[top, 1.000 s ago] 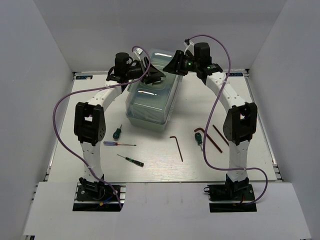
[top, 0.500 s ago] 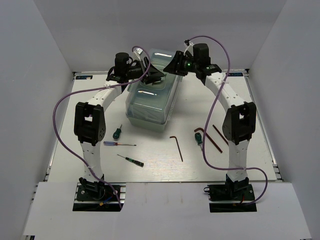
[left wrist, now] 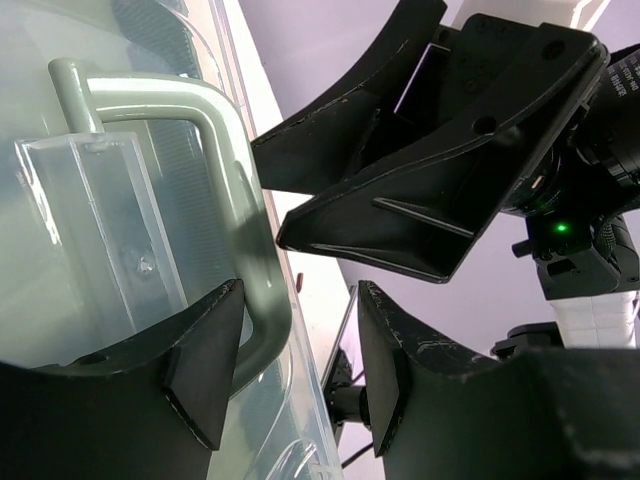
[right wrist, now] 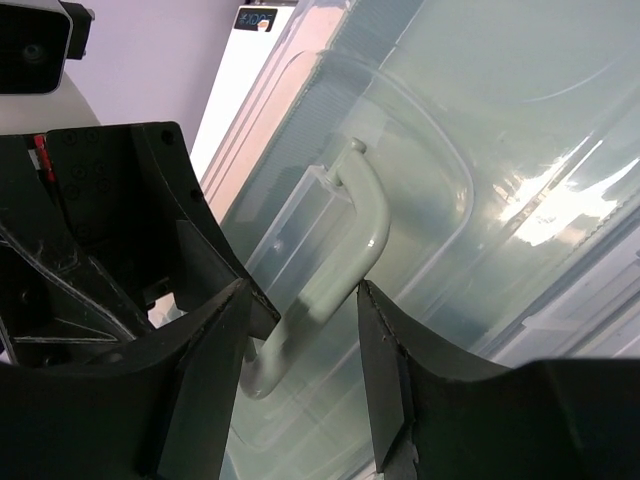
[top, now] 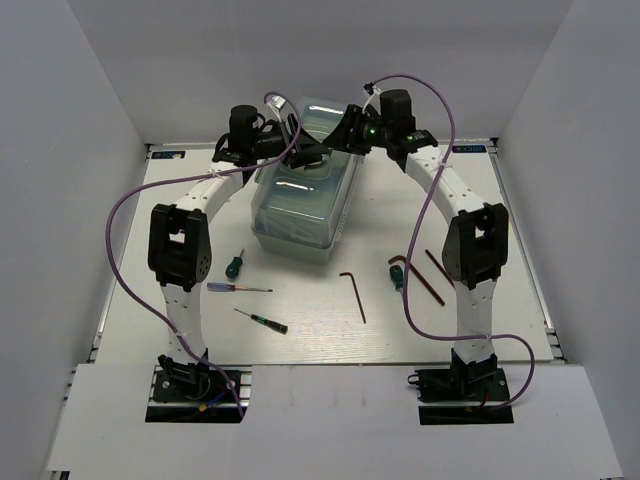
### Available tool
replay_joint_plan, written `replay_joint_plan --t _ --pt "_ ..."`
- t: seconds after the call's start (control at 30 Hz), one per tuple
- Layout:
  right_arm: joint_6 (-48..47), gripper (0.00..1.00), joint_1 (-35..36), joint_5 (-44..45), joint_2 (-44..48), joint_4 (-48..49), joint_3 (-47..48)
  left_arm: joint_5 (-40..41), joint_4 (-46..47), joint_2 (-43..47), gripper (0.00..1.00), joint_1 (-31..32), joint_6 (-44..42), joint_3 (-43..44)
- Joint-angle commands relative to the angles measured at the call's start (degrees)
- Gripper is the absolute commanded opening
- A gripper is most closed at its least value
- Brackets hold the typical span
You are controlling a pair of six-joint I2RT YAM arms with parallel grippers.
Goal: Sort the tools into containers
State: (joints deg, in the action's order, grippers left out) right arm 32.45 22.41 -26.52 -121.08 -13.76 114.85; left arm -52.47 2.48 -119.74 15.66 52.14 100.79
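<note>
The pale green toolbox stands closed at the table's back middle, its lid translucent. Both grippers hover over its handle, which also shows in the right wrist view. My left gripper is open, with the handle's end and the lid's edge between its jaws. My right gripper is open and straddles the handle from the other side. Neither holds anything. On the table lie a green screwdriver, a blue-purple screwdriver, a dark screwdriver and a dark hex key.
To the right, beside the right arm, lie another green screwdriver and two reddish-brown hex keys. White walls close in the table on three sides. The two grippers are very close together above the lid.
My right gripper has moved slightly left and closer over the toolbox handle. The left gripper and the tools have not moved.
</note>
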Motion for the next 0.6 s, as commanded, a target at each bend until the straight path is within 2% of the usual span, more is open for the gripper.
replay_joint_plan --t 0.0,0.17,0.43,0.57 --pt "1.21 0.53 1.49 0.59 -0.83 -0.39 -0.06 -2.02 -2.92 -1.55 0.6 1.48 -1.08 -2.09" --pt "2.97 0.49 2.46 1.21 -1.79 -0.39 0.55 -2.55 -2.39 -1.55 0.6 1.48 -1.08 -2.09" --pt "6.13 0.37 2.98 1.56 -2.76 -0.74 0.82 -2.02 -5.73 -1.02 0.6 1.48 -3.01 -0.25" --pt "6.49 0.36 3.77 0.77 -3.2 -0.13 0.82 -2.55 -5.73 -1.02 0.6 1.48 -3.01 0.36"
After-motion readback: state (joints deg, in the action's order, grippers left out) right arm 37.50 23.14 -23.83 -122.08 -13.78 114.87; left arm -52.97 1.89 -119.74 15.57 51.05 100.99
